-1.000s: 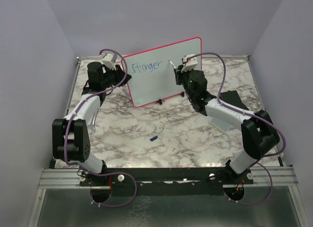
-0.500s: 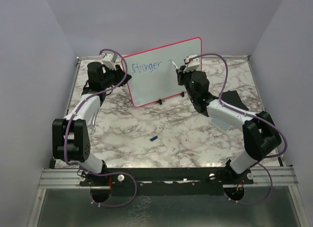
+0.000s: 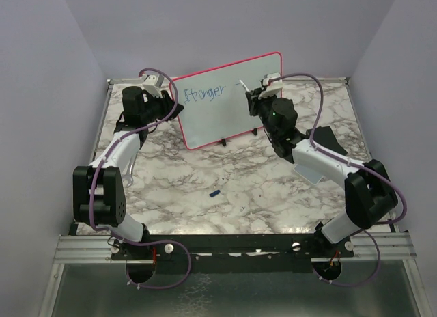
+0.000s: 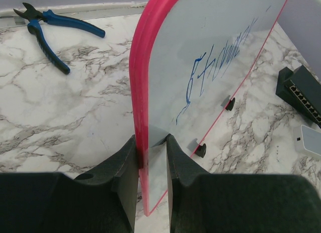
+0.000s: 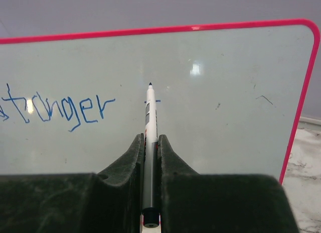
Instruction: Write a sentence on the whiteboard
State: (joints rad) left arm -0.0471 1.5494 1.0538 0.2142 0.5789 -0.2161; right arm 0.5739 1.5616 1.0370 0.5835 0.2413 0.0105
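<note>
The whiteboard [image 3: 229,115] stands upright on small black feet at the back of the table, with a pink-red frame. My left gripper [image 3: 175,106] is shut on its left edge, one finger on each face [image 4: 151,140]. The sentence [image 3: 205,93] reads "Stonger" in blue [image 5: 55,108], followed by a short fresh horizontal stroke [image 5: 156,101]. My right gripper [image 5: 149,138] is shut on a white marker [image 5: 149,115]. The marker's tip [image 3: 242,85] sits just above that stroke on the board, right of the word. In the left wrist view the lettering [image 4: 215,62] runs up the board's face.
Blue-handled pliers [image 4: 45,29] lie behind the board at the left. A black block [image 4: 301,92] and a white flat piece [image 4: 311,140] lie right of the board. A small blue cap [image 3: 214,193] lies mid-table. Purple walls enclose the marble table [image 3: 205,167].
My right gripper has shifted slightly up and to the right along the board with the marker, and a short blue stroke now shows right of "Stonger". The left gripper has not moved.
</note>
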